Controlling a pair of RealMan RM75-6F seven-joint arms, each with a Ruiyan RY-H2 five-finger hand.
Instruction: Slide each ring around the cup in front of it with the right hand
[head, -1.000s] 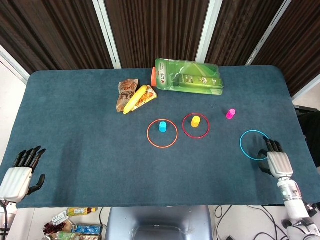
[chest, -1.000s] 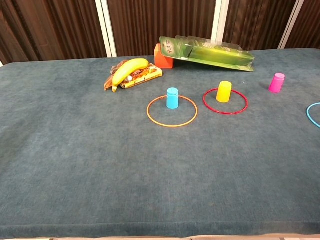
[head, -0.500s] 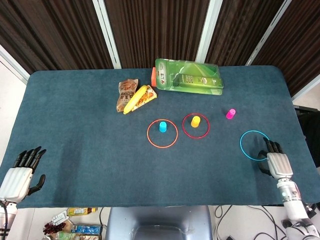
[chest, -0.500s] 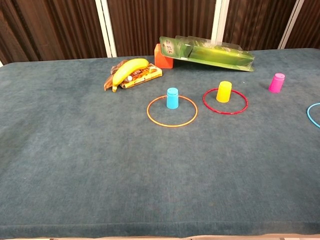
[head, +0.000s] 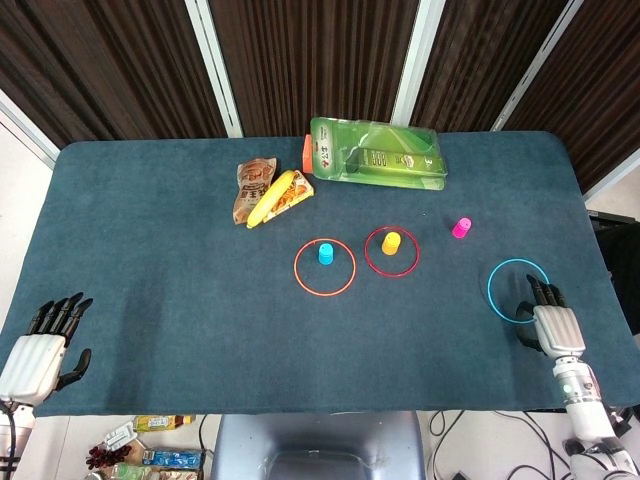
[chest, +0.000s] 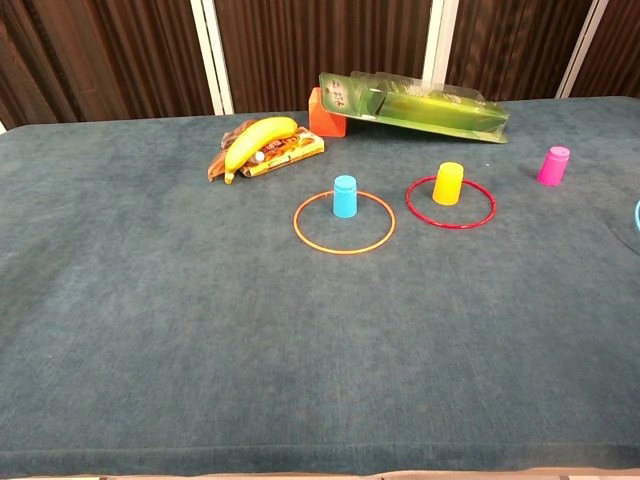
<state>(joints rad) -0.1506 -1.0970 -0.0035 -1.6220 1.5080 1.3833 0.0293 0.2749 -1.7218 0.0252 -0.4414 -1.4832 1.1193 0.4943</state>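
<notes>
An orange ring (head: 325, 267) lies around the blue cup (head: 326, 254), and a red ring (head: 392, 251) lies around the yellow cup (head: 391, 243). The pink cup (head: 461, 228) stands alone, with the blue ring (head: 519, 290) raised a little off the cloth to its lower right, apart from it. My right hand (head: 551, 322) lies flat at the table's right front, its fingertips (head: 533, 293) reaching inside the ring's near edge; nothing is held. My left hand (head: 42, 347) rests at the left front corner, fingers spread, holding nothing. The chest view shows the cups, both placed rings (chest: 344, 222) and no hands.
A banana (head: 272, 197) lies on snack packets (head: 252, 188) behind the blue cup. A green blister pack (head: 378, 153) leans on an orange block (head: 307, 153) at the back. The blue cloth table (head: 170, 290) ends just right of my right hand.
The blue ring has moved a little to the right, nearly out of the chest view. My right hand has stayed in place. The left hand has stayed still.
</notes>
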